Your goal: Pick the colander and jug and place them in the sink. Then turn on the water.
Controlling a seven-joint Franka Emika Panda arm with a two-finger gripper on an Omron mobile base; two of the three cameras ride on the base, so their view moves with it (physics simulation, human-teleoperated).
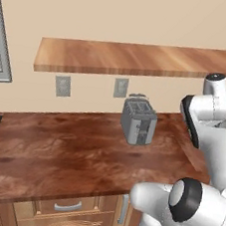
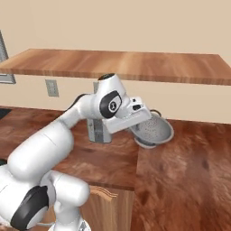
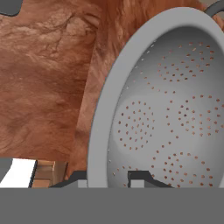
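The white arm rises from the base, bends at its dark elbow joint and reaches forward and to the right, the wrist angled downward. The pincer (image 3: 107, 183) has its two dark fingertips (image 3: 139, 178) drawn close, one on either side of the colander (image 3: 175, 109) rim, clamping it at its near edge.

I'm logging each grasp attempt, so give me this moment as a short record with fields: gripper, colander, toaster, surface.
gripper: gripper closed on the rim of the colander, one fingertip outside the rim, one inside
colander: grey, perforated, tilted with its open side facing the right base camera; whether it is clear of the counter cannot be told
toaster: toaster stands upright near the back wall, to the colander's left
surface: brown wooden counter, with a wooden shelf above
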